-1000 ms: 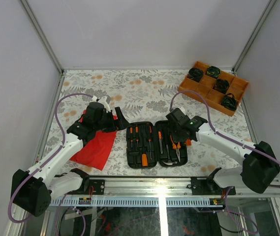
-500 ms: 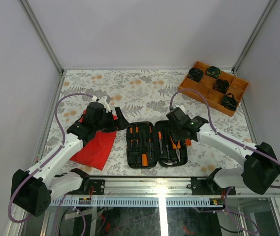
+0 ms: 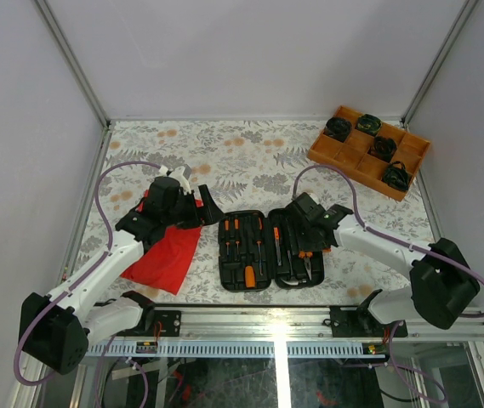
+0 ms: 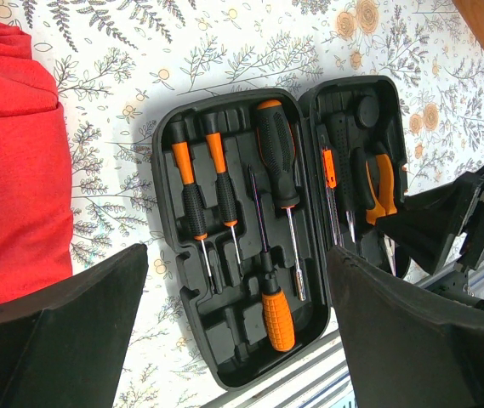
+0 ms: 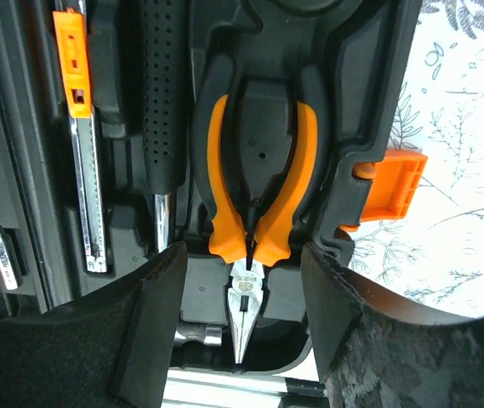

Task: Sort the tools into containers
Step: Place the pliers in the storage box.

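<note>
Black case [image 3: 250, 255] lies open. From above, your right claw [image 3: 304, 238] hangs over its right half, and your left claw [image 3: 210, 210] sits spread, right at the case's upper left corner, beside the red cloth [image 3: 167, 255]. On the left wrist, 4 screwdrivers [image 4: 277, 153] lie ahead between wide fingers. On the right wrist, the orange pliers [image 5: 254, 170] rest in their slot between parted fingers [image 5: 152, 331] that grip nothing.
</note>
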### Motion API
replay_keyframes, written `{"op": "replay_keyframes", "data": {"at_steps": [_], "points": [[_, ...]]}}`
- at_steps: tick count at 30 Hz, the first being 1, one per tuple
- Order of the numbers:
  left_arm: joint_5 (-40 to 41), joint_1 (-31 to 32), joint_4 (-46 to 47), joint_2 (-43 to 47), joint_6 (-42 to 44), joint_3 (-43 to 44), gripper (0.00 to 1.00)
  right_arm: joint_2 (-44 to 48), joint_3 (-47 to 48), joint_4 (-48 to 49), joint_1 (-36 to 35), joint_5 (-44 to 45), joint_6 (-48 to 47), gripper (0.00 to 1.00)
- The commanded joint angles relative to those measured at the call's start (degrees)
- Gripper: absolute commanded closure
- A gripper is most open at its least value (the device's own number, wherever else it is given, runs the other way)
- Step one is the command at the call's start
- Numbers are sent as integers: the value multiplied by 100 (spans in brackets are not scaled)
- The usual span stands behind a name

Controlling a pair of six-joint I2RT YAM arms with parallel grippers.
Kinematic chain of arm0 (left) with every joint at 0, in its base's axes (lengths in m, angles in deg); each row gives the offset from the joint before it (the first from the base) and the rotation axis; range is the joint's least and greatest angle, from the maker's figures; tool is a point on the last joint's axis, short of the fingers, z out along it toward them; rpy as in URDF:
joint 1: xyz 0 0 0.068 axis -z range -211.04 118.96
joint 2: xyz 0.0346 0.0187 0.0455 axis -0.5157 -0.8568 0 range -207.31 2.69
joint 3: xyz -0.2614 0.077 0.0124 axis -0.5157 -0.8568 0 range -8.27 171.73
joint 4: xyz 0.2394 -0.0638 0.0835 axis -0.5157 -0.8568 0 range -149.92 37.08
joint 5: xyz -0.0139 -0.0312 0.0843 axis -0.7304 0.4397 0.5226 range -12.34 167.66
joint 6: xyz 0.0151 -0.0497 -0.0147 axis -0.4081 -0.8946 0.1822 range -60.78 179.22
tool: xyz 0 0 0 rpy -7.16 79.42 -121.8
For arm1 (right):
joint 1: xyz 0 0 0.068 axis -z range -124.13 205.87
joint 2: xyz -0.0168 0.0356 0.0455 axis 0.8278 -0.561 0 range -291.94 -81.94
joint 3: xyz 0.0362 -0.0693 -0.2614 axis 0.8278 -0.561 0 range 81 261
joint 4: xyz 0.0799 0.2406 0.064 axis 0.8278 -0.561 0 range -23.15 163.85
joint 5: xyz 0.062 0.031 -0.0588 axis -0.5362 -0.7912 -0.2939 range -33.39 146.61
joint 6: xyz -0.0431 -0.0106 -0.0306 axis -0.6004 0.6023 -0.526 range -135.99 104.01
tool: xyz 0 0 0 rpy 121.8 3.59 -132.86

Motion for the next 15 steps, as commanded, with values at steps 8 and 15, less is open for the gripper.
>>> {"op": "replay_keyframes", "data": {"at_steps": [8,15], "points": [[40,-42,17,46,22,197,16,-390,-55,167,163,-307,70,35],[47,-46,26,31,30,182,16,-635,-137,293,201,-238,60,36]]}}
